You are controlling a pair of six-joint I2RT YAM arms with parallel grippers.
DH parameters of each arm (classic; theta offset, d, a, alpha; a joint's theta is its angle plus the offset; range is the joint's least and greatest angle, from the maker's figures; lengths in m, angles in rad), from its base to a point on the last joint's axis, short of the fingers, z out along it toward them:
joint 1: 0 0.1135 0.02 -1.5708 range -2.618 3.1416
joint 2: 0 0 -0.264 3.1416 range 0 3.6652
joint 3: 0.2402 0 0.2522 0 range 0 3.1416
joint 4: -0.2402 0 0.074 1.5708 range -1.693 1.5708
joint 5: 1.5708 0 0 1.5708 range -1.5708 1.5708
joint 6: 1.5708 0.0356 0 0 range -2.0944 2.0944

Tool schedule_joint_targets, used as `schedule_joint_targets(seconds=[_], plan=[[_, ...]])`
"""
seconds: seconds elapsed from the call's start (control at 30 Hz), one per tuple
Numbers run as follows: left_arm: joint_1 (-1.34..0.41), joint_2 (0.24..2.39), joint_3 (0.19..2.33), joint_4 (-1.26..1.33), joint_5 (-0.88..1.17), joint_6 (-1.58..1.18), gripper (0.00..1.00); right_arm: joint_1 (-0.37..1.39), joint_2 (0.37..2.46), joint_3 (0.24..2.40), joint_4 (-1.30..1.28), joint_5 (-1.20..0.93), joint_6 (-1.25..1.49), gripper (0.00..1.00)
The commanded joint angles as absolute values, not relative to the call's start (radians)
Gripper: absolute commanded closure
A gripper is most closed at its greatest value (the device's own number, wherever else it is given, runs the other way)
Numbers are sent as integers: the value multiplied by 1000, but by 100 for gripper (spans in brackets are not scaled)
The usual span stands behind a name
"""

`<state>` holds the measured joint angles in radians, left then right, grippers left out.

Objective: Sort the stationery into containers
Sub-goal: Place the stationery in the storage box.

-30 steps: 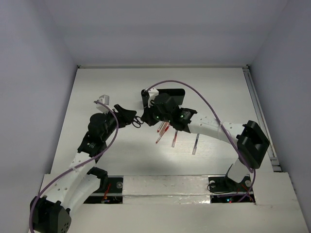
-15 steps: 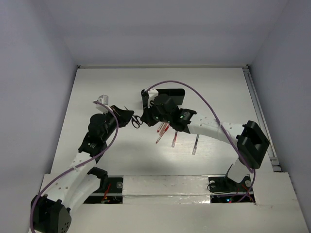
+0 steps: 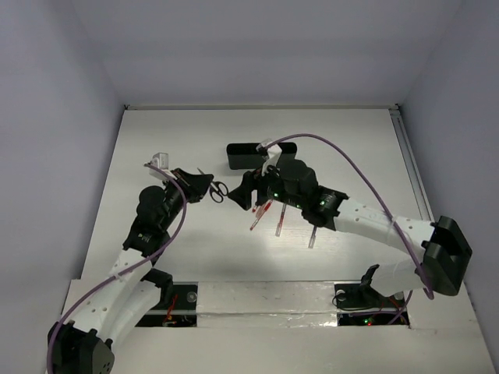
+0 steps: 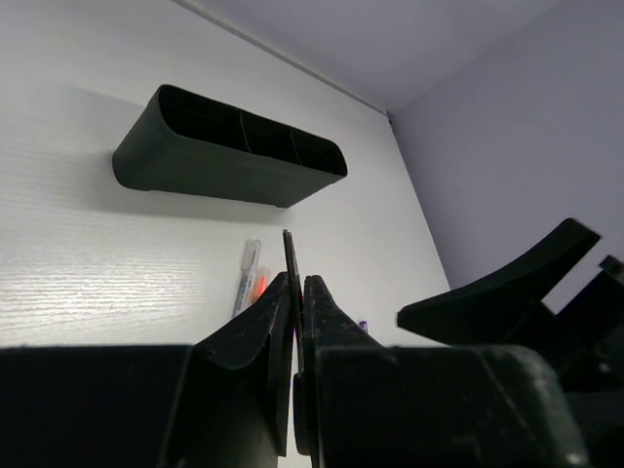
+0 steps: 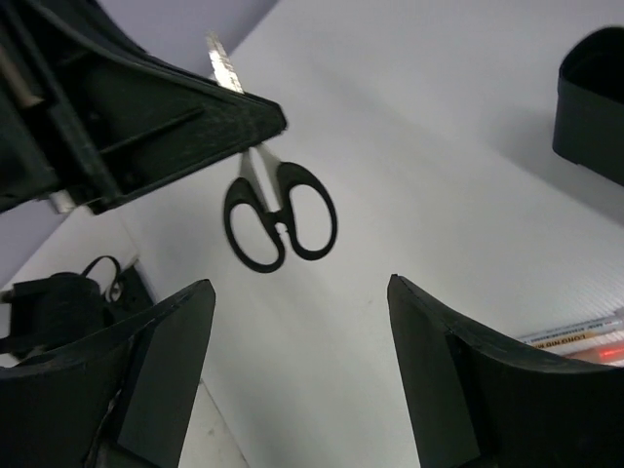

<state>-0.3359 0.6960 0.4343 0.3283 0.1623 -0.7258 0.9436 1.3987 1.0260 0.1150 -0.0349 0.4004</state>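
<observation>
1. Top view: the left gripper [image 3: 203, 185] sits at about 9 o'clock from the middle of the white table [image 3: 351, 140]. Its fingers are pressed together on the blades of the scissors [image 3: 219, 189], whose black handle loops stick out toward 3 o'clock.
2. The right gripper [image 3: 246, 192] is just at 3 o'clock of those loops, with its fingers spread and nothing between them.
3. The black tray [image 3: 242, 154] lies at 12 o'clock of the right gripper, its right part hidden behind that arm. Several red-and-clear pens [image 3: 279, 221] lie loose on the table at 5 o'clock of the right gripper.
4. Left wrist view: the left gripper [image 4: 295, 292] pinches the thin scissors [image 4: 289, 249] blade edge-on, the tip pointing to 12 o'clock. The tray [image 4: 224, 146] stands beyond at 11 o'clock, showing inner dividers. One of the pens [image 4: 249, 273] lies on the table between the tray and the fingers.
5. Right wrist view: the right gripper [image 5: 297, 292] stands wide apart, framing bare table. The scissors [image 5: 278, 219] hang at 12 o'clock of the gap, loops downward, blades clamped in the left gripper [image 5: 175, 107]. They appear to be off the surface, though the angle makes that uncertain.
6. A corner of the tray [image 5: 595, 97] shows at 2 o'clock, and the pens [image 5: 575, 341] at 4 o'clock.
</observation>
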Motion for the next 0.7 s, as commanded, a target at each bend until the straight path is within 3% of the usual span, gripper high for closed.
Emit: schedule_joint_targets(seconds=[0.0, 0.1, 0.37, 0.67], plan=[[-331, 695, 486, 387, 224, -684, 100, 937, 1324, 982, 253, -116, 347, 22], [-331, 721, 521, 374, 305, -640, 100, 879, 1286, 962, 252, -219, 290, 19], [-331, 758, 528, 475, 531, -615, 100, 663, 1318, 991, 273, -777, 281, 17], [-379, 810, 522, 612, 647, -655, 100, 663, 1417, 1048, 365, -919, 369, 20]])
